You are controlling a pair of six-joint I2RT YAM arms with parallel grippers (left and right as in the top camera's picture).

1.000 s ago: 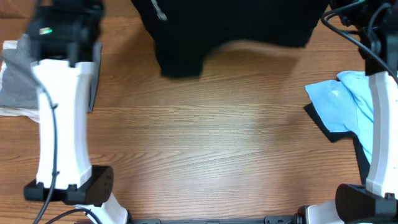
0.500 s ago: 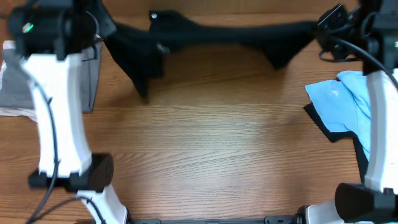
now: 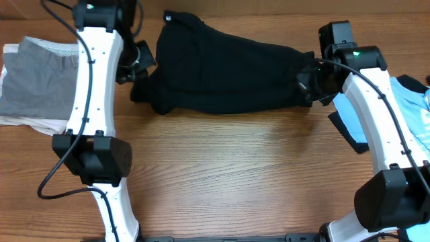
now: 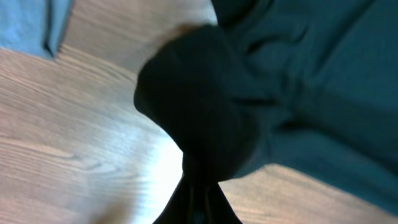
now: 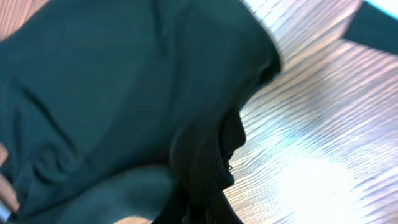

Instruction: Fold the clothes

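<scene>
Black shirt [image 3: 228, 74] lies stretched across the far side of the wooden table [image 3: 235, 175], strung between the two claws. Its small white print [image 3: 168, 18] sits at the upper left edge and is too small to read. The left claw [image 3: 139, 67] is clamped on the shirt's left end and the right claw [image 3: 310, 82] on its right end. Both wrist views show dark cloth bunched and pinched at the bottom of the picture. A grey garment [image 3: 33, 81] lies flat beyond the left arm. A light blue shirt [image 3: 411, 107] with black trim lies under the right arm, near the black shirt's right end. Only the overhead view shows the print and the full span. The left wrist view catches a corner of greyish cloth [image 4: 31, 22], and the right wrist view a sliver of blue [image 5: 387, 4].
</scene>
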